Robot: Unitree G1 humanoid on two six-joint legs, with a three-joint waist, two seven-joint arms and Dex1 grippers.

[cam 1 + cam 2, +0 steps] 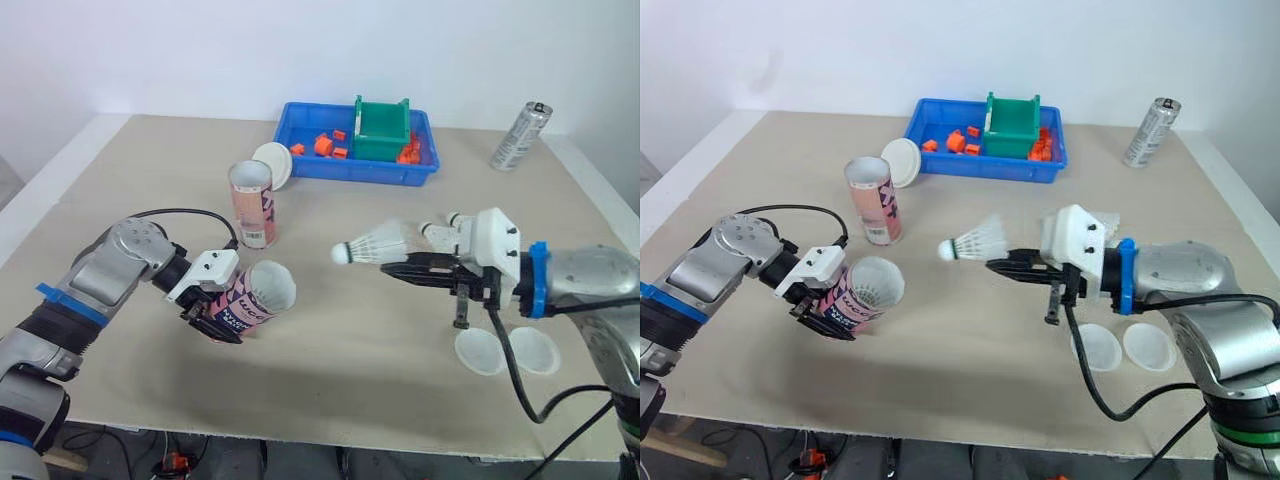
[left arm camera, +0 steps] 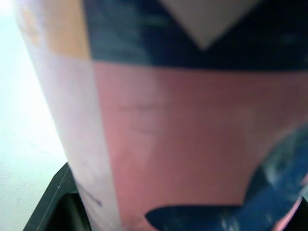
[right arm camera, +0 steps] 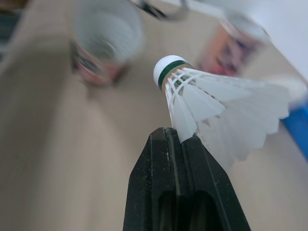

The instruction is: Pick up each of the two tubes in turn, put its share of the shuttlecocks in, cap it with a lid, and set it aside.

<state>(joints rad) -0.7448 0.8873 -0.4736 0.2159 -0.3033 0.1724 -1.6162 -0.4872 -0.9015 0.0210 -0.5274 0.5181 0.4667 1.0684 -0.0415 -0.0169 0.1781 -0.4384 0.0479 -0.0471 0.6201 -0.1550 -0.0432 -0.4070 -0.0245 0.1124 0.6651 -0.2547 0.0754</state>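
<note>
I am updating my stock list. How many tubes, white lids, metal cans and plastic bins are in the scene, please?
Tubes: 2, the held tube and the standing tube.
White lids: 3, the far lid, the near left lid and the near right lid.
Metal cans: 1, the can.
Plastic bins: 2, the blue bin and the green bin.
Total: 8.
</note>
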